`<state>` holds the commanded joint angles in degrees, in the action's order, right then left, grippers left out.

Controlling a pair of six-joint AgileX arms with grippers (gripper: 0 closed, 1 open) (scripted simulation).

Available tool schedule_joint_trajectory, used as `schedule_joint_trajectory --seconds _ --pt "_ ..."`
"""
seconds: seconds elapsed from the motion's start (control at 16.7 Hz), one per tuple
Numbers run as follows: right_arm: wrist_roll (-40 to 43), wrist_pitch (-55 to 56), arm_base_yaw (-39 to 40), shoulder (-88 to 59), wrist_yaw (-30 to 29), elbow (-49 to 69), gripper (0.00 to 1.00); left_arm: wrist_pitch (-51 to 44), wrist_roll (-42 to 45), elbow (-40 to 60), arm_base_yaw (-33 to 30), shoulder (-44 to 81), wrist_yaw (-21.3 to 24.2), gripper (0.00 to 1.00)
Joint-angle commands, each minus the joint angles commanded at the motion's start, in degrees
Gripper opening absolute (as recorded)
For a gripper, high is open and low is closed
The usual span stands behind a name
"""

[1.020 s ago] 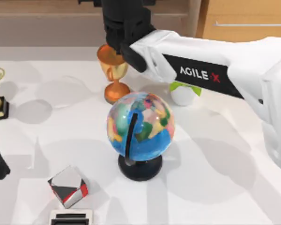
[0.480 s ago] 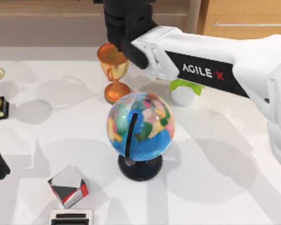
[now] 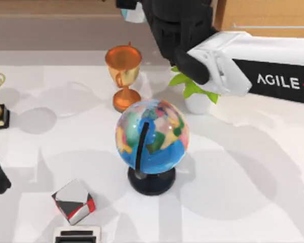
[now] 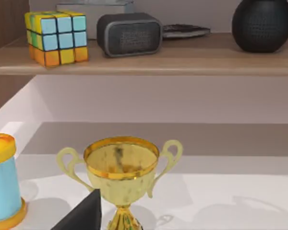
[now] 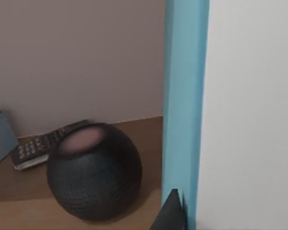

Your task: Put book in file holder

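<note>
The right arm's gripper (image 3: 180, 30) reaches over the table's (image 3: 233, 192) far edge at top centre, the light-blue book (image 5: 185, 96) upright right by its wrist camera; whether its fingers clamp the book cannot be told. On the table stand one globe (image 3: 152, 136), one orange trophy cup (image 3: 123, 76), one gold trophy cup (image 4: 121, 177), one potted plant (image 3: 197, 93) and one cube (image 3: 73, 201). One Rubik's cube (image 4: 56, 37), one speaker (image 4: 128, 33), one remote (image 5: 43, 143) and one dark round vase (image 5: 93, 170) sit on the shelf (image 4: 182, 60).

White right arm (image 3: 273, 66), black panel lettered AGILEX with red X, black wrist section
</note>
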<state>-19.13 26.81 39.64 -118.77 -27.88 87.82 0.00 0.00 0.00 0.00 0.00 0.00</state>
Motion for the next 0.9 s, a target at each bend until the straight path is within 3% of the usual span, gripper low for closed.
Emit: schedule_joint_trajectory --seconds 0.54,0.9 --pt "-25.5 2.56 -6.87 31.53 24.45 -36.56 0.0 0.0 0.0 0.0 0.0 0.0 0.0 1.0" --pt "-39.78 5.19 -20.37 42.53 37.19 -51.73 0.0 0.0 0.0 0.0 0.0 0.0 0.0 1.0"
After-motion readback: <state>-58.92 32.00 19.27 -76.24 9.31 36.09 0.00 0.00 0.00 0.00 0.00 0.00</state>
